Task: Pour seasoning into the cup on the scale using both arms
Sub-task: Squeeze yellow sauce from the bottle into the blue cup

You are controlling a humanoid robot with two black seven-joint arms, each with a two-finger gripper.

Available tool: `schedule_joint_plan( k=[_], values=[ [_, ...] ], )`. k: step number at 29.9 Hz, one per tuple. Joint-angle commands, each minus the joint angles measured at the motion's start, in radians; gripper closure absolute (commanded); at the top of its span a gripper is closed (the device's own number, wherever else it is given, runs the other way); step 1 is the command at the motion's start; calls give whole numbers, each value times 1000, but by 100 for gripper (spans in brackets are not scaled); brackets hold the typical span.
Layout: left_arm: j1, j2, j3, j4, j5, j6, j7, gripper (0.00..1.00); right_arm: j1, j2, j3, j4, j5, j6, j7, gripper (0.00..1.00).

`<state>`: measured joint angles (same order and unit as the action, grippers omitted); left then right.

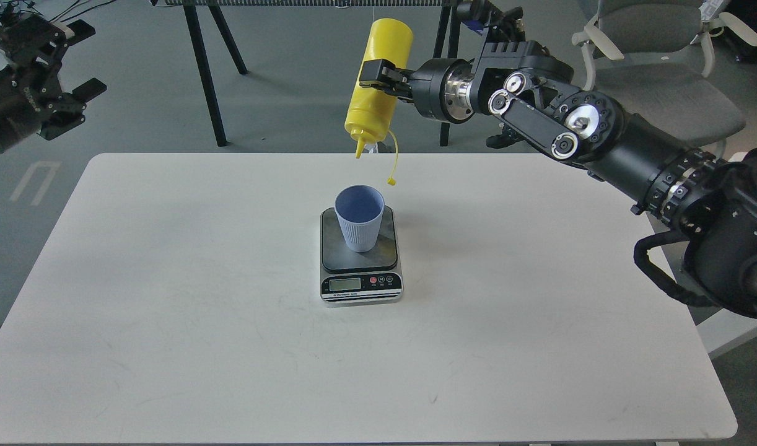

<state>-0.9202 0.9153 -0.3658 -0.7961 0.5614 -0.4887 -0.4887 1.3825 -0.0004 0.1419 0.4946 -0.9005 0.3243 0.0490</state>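
The light blue ribbed cup (359,218) stands upright on the dark platform of the small digital scale (360,282) at the table's middle. My right gripper (378,73) is shut on the yellow seasoning bottle (378,74), held nearly upside down, nozzle (358,148) pointing down above and behind the cup. Its tethered cap (391,180) dangles free. My left gripper (75,62) is open and empty, raised beyond the table's far left corner.
The white table (168,297) carries only the scale and cup. Black stand legs (205,74) rise behind the far edge. A grey office chair (663,49) stands at the back right.
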Motion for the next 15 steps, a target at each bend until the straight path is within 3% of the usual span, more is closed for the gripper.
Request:
schedule_joint_plan(
  k=[1,15],
  values=[
    [7,1,-19,0,0,0,0,0,0,0,-41,-17,0,-34,0,84],
    [27,-1,-44,-14,0,0,0,0,-14,0,-44,-99,3,-50,-3,84]
  ],
)
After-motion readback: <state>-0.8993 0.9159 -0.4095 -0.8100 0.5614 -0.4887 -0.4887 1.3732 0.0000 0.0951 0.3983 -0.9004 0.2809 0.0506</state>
